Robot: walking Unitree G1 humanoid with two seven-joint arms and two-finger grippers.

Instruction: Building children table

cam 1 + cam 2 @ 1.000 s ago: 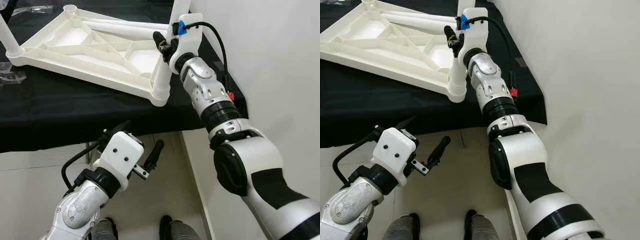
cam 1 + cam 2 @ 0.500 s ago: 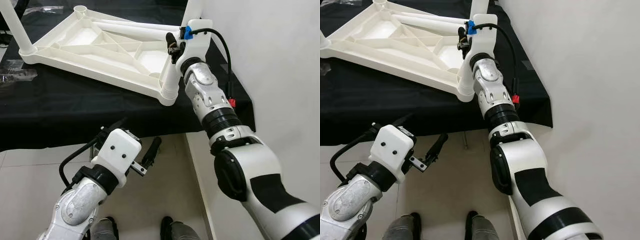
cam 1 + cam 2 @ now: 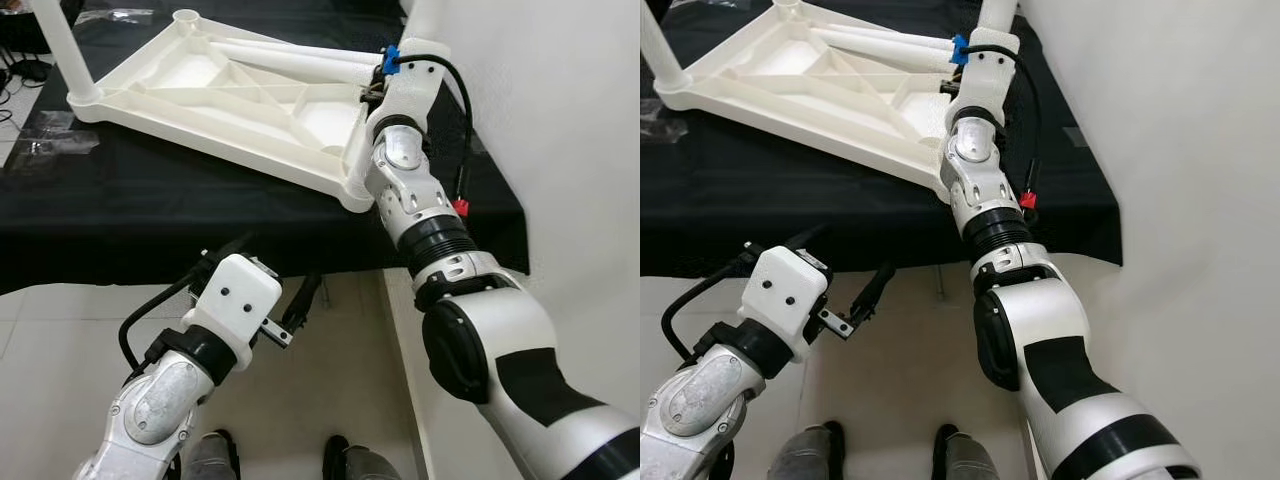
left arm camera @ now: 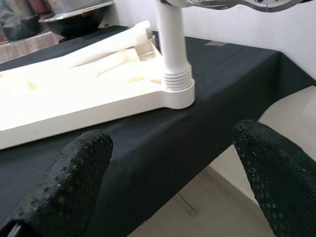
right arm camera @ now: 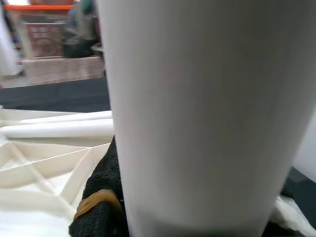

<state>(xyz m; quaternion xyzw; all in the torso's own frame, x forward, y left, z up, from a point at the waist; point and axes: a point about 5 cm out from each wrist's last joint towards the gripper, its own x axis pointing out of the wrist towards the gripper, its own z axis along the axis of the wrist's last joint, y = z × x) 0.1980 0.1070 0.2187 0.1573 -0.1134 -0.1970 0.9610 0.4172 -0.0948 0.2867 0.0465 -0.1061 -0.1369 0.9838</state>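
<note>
A white plastic tabletop [image 3: 195,72] lies upside down on a black-covered table [image 3: 150,225]. One white leg [image 3: 62,50] stands in its near left corner, and two loose legs [image 3: 290,62] lie inside it. At the near right corner another leg [image 4: 170,39] stands upright in its socket. My right gripper [image 3: 375,92] is shut on this leg [image 5: 197,113] a little above the socket, with one black finger [image 5: 98,197] against its side. My left gripper [image 3: 265,272] hangs open below the table's front edge, its fingers [image 4: 64,182] wide apart and pointing at that corner.
A white wall [image 3: 560,150] runs close along the table's right side. Pale tiled floor [image 3: 50,350] lies below the table edge, with my feet [image 3: 340,460] on it. A piece of clear plastic [image 3: 50,145] lies on the cloth at the left.
The camera has shifted, so the table sits further right in the picture. My right gripper stays on the corner leg. The left gripper hangs open in the same spot.
</note>
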